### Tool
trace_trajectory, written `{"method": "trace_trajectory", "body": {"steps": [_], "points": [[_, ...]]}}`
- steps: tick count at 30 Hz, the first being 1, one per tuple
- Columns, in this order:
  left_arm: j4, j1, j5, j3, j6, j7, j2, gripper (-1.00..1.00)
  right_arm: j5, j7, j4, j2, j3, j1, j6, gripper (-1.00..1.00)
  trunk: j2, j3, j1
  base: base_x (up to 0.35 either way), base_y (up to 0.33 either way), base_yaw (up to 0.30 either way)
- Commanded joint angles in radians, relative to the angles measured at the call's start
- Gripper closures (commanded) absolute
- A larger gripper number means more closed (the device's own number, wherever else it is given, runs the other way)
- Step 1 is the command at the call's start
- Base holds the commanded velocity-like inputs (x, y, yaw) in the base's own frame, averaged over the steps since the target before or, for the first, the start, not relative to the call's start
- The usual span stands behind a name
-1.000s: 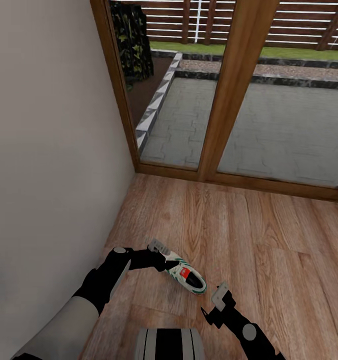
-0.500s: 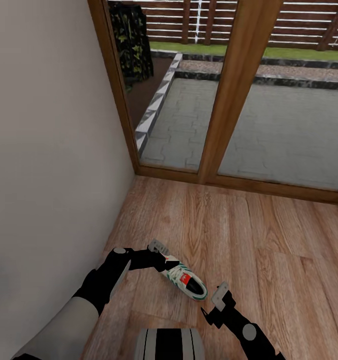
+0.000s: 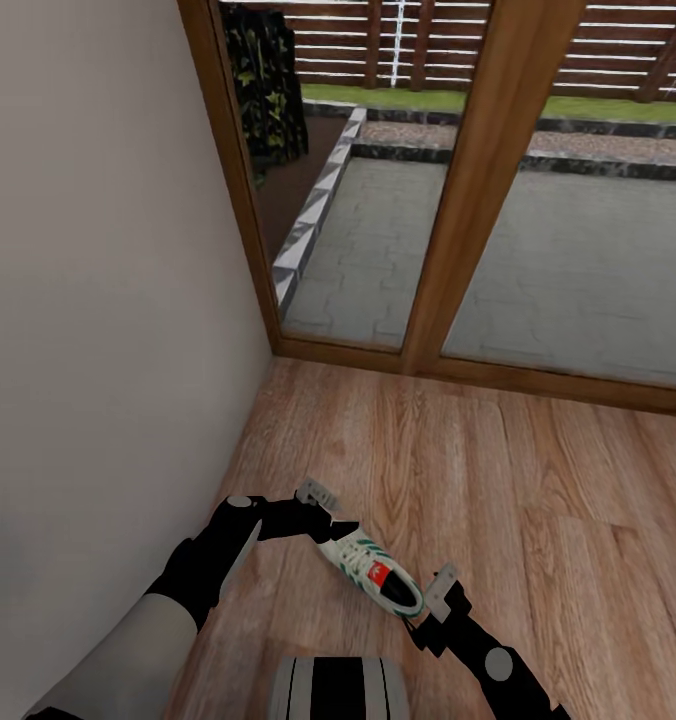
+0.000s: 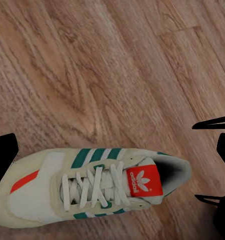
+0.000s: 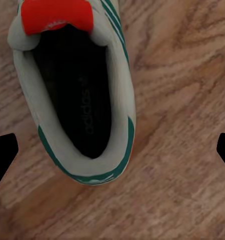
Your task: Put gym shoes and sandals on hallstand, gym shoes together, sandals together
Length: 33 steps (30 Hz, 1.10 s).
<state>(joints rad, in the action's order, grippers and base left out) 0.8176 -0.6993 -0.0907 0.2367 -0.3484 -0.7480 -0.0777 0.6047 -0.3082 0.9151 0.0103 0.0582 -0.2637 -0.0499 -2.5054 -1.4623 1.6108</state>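
Note:
One gym shoe (image 3: 373,575), white with green stripes and a red tongue patch, lies on the corridor floor (image 3: 498,480) between my two arms. My left gripper (image 3: 330,527) stands open at the shoe's toe end. In the left wrist view the shoe (image 4: 92,187) sits low between the spread fingertips (image 4: 3,160). My right gripper (image 3: 415,622) is open just beyond the heel, and its wrist view looks down into the shoe's dark opening (image 5: 75,100), with the fingertips (image 5: 3,155) wide apart. The sandals and the hallstand are out of view.
A plain wall (image 3: 98,300) runs along the left. A glazed door with a brown wooden frame (image 3: 468,200) closes the corridor ahead, with a paved patio behind it. Wood flooring stretches to the right. My trunk (image 3: 338,690) is at the bottom edge.
The gym shoe has stayed put, but my body has moved, and the shoe's heel is now close to my right gripper. The whole view has shifted slightly. Both arms keep their places in the picture.

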Motion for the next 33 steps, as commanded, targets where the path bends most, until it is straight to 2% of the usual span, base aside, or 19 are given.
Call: {"method": "trace_trajectory", "body": {"steps": [1,18,33], "points": [[0.002,0.0,-0.008,-0.002,-0.004,-0.005,-0.001,-1.0,0.01,-0.002,0.001,0.0,0.0,0.0,-0.004,-1.0,0.0,-0.001,0.0,0.054,0.038,0.0],[0.002,-0.002,-0.009,0.0,-0.004,-0.004,-0.001,-1.0,0.01,-0.002,0.001,0.0,0.0,0.0,-0.004,-1.0,0.0,-0.001,0.0,0.007,0.005,0.0],[0.003,-0.004,-0.008,0.001,-0.006,-0.005,-0.002,-1.0,0.01,-0.002,0.001,0.0,0.0,0.0,-0.003,-1.0,-0.004,-0.078,0.007,0.0,0.0,0.0]]}}
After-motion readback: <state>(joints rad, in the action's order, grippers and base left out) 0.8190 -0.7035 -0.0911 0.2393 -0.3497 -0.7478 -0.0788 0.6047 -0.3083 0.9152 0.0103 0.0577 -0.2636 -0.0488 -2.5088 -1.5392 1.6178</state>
